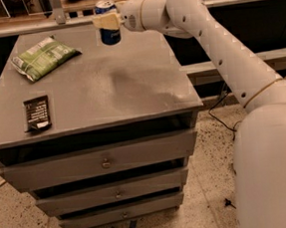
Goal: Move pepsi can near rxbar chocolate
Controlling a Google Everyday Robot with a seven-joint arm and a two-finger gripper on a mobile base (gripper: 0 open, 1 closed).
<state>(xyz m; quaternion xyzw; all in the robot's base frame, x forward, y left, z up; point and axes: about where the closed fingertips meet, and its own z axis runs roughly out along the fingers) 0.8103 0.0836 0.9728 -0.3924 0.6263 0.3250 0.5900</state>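
Note:
The pepsi can [110, 36] is dark blue with a silver top, at the far edge of the grey cabinet top [130, 82]. My gripper [105, 22] reaches in from the right, and its cream fingers [106, 21] are closed around the can's middle. The can looks held slightly above the surface. The rxbar chocolate [37, 114], a flat black wrapper with white text, lies near the front left corner, far from the can.
A green crinkly snack bag [43, 57] lies at the back left of the top. The cabinet has drawers [104, 162] below. A rail and shelf [34, 18] run behind the cabinet. My white arm [218, 54] spans the right side.

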